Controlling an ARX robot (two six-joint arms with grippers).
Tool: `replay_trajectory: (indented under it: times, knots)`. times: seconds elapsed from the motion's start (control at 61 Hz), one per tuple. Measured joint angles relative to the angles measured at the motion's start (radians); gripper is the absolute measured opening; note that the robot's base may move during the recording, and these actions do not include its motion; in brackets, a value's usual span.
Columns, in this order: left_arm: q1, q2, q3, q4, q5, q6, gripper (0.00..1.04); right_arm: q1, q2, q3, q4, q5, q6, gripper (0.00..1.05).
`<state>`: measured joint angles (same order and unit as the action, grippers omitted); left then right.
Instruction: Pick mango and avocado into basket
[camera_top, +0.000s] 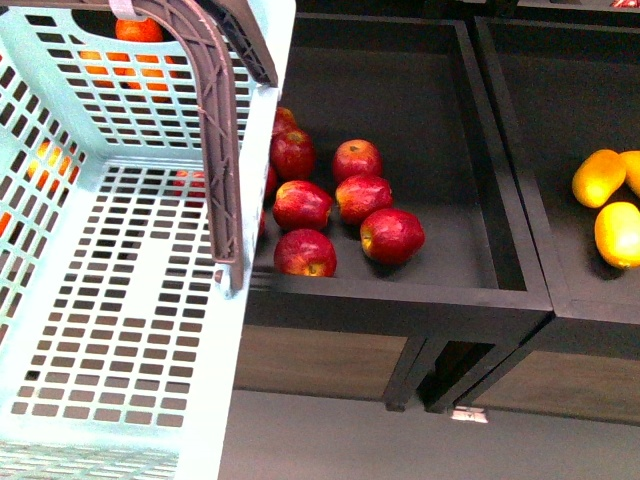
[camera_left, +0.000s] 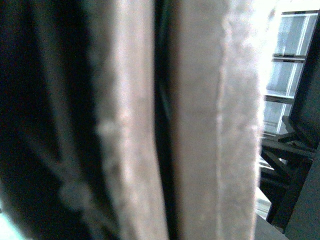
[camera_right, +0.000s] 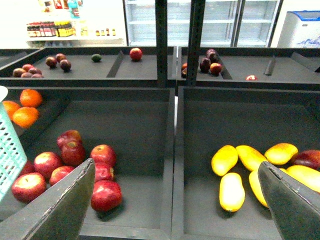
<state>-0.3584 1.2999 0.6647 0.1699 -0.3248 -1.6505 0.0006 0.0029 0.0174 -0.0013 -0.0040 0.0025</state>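
Note:
The light turquoise basket (camera_top: 120, 330) fills the left of the front view, its brown ribbed handle (camera_top: 222, 150) hanging over the rim. A blurred brown handle (camera_left: 200, 125) fills the left wrist view, with my left gripper shut on it; its fingers do not show. Several yellow-orange mangoes (camera_right: 232, 191) lie in the right-hand bin, and three mangoes (camera_top: 598, 177) show at the front view's right edge. A small dark green avocado (camera_right: 96, 58) sits in a far back bin. My right gripper (camera_right: 176, 167) hangs open above the divider between the apple bin and the mango bin, holding nothing.
Red apples (camera_top: 340, 205) fill the black bin beside the basket. Oranges (camera_right: 25, 107) lie in the bin further left, behind the basket. A raised black divider (camera_top: 510, 200) separates the apple bin and the mango bin. Back bins hold dark red fruit (camera_right: 210, 64).

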Motion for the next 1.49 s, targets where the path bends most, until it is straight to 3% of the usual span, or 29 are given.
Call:
replay_trajectory:
  times: [0.066,0.131,0.279,0.541,0.738,1.033,1.394,1.427,1.492]
  knots:
    - [0.001,0.007,0.0,0.019,0.06,0.05,0.27,0.0,0.0,0.0,0.0,0.0,0.0,0.96]
    - [0.004,0.051,0.025,0.056,0.16,0.206,0.27,0.0,0.0,0.0,0.0,0.003,0.0,0.96]
    - [-0.031,0.251,0.189,0.055,0.228,0.459,0.27,0.0,0.0,0.0,0.0,0.003,0.0,0.96]
    - [-0.11,0.544,0.564,-0.074,0.375,0.552,0.27,0.0,0.0,0.0,0.0,0.003,0.0,0.96]
    - [-0.238,0.651,0.822,-0.217,0.511,0.594,0.27,0.0,0.0,0.0,0.0,0.003,0.0,0.96]
    - [-0.346,0.651,0.876,-0.304,0.524,0.685,0.27,0.0,0.0,0.0,0.0,0.003,0.0,0.96]
    - [-0.352,0.651,0.876,-0.307,0.509,0.712,0.27,0.0,0.0,0.0,0.0,0.003,0.0,0.96]
    - [-0.352,0.651,0.876,-0.307,0.509,0.712,0.27,-0.003,0.021,0.011,-0.039,-0.002,0.015,0.96]
    - [-0.352,0.651,0.876,-0.307,0.509,0.712,0.27,-0.043,0.179,0.118,-0.292,-0.042,0.12,0.96]
